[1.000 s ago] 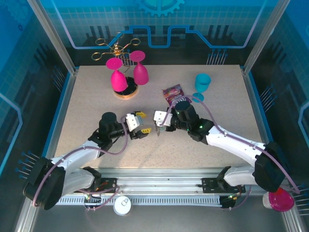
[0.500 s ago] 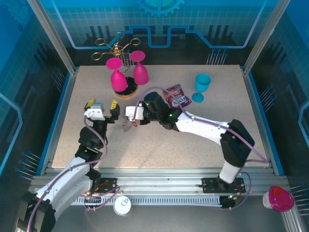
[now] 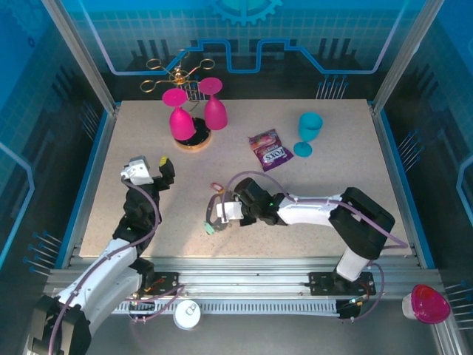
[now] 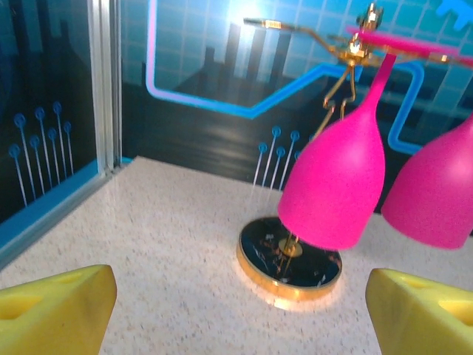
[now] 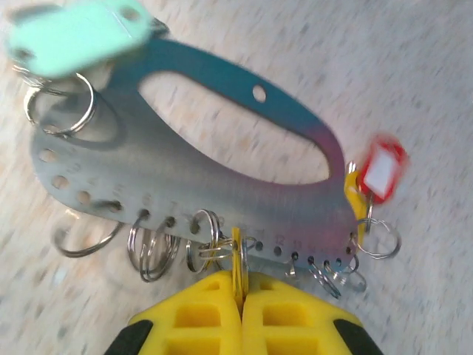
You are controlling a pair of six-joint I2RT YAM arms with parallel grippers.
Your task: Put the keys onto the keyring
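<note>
Top external, near the left edge of the surface (image 3: 332,185): left fingers (image 3: 155,166) spread wide, gripping nothing, aimed toward the gold rack (image 3: 177,74) at the far left. Left wrist: yellow pads (image 4: 55,307) far apart in the two lower corners, bare surface between them, two pink goblets (image 4: 336,185) hanging upside down from the rack beyond, above its round dark base.

Front of centre in top external: right fingers (image 3: 225,213) low over the surface, green key tag (image 3: 209,229) just beside them, well apart from the left fingers.

Right wrist, close up: right fingers pressed shut, pinching a thin yellow tag (image 5: 237,255) edge-on at the holed edge of the keyring (image 5: 185,177), a flat grey metal piece with an oval cutout, held low over the surface. Split rings (image 5: 151,248) hanging from several holes. Green key tag on a ring at one end, red key tag (image 5: 380,170) at the other. Blurred, no key blades made out.

Purple packet (image 3: 270,149) and teal goblet (image 3: 309,132) farther back, right of centre.
</note>
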